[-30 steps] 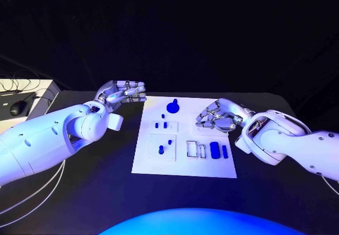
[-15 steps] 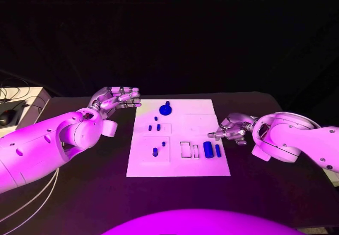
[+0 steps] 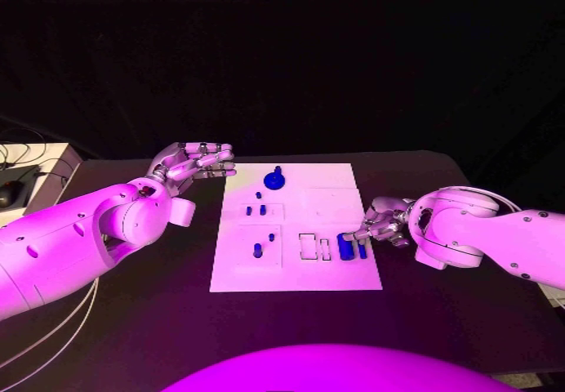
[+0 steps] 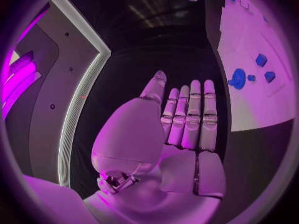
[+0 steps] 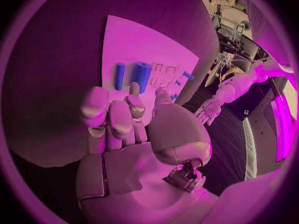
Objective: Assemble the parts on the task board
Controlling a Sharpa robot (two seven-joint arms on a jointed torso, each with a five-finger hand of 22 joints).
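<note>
So the black bench [image 3: 141, 327] is under everything, with the white task board [image 3: 300, 278] flat in the middle of it.

My left hand [image 3: 192, 162] is up by the far left corner of the board, off its edge, over the bench. From my left wrist view the fingers [image 4: 194, 115] lie straight and side by side, holding nothing.

My right hand [image 3: 383, 222] is at the board's right edge, just beside the near-right group of parts. Its fingers [image 5: 112, 115] are loosely curled and a bit apart; I can't see anything in them, and I can't tell if a fingertip touches the board.

Parts, biggest down: a round knobbed part [image 3: 274, 180] sits at the far end of the board. A thick cylinder [image 3: 346, 246] lies near the right edge, with a thinner bar [image 3: 362, 248] just beside it. A small peg [image 3: 257, 251] stands in the near-left block, and two tiny pegs [image 3: 255, 211] sit above that.
</note>
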